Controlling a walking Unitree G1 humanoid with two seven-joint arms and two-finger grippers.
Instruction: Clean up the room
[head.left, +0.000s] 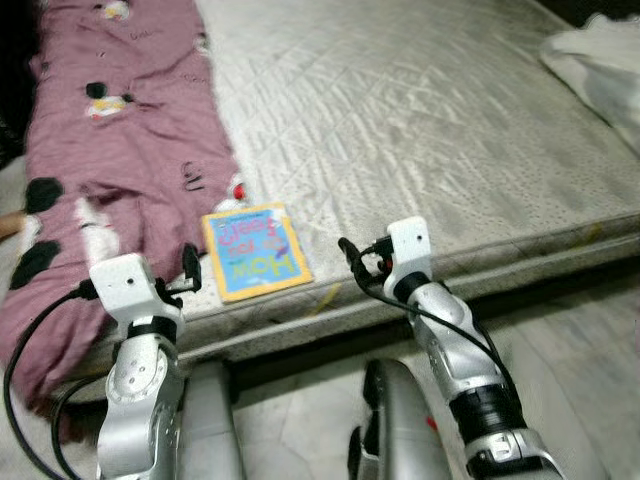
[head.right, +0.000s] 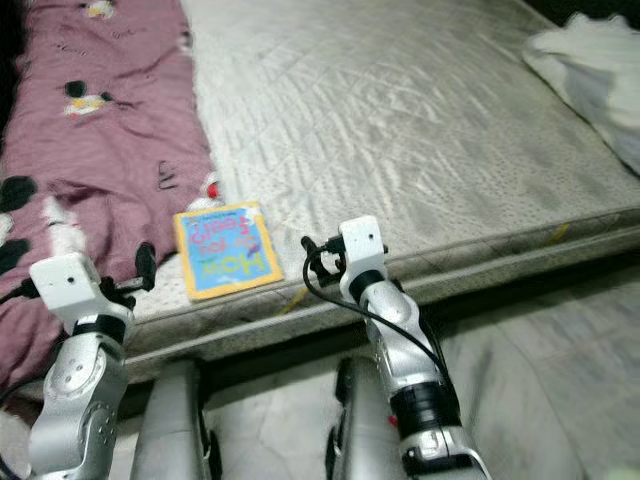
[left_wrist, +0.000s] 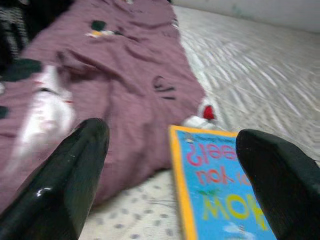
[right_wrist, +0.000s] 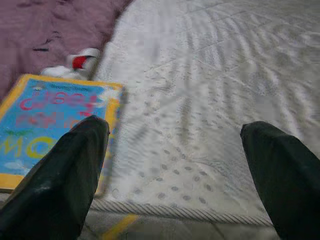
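A thin picture book (head.left: 255, 250) with a blue cover and yellow border lies flat near the front edge of the grey quilted mattress (head.left: 420, 130). Its left side touches a mauve blanket (head.left: 120, 150) printed with black cartoon shapes. My left gripper (left_wrist: 175, 175) is open, low over the mattress edge, facing the blanket and the book's (left_wrist: 220, 195) left border. My right gripper (right_wrist: 172, 175) is also open and holds nothing, with the book (right_wrist: 45, 120) off to its left and bare mattress ahead. Both silver arms (head.left: 140, 350) reach up from below the bed edge.
A small red and white thing (head.left: 237, 190) lies at the blanket's edge just beyond the book. Crumpled white cloth (head.left: 600, 70) sits at the mattress's far right. Grey tiled floor (head.left: 580, 340) runs along the bed's front, and the mattress is low.
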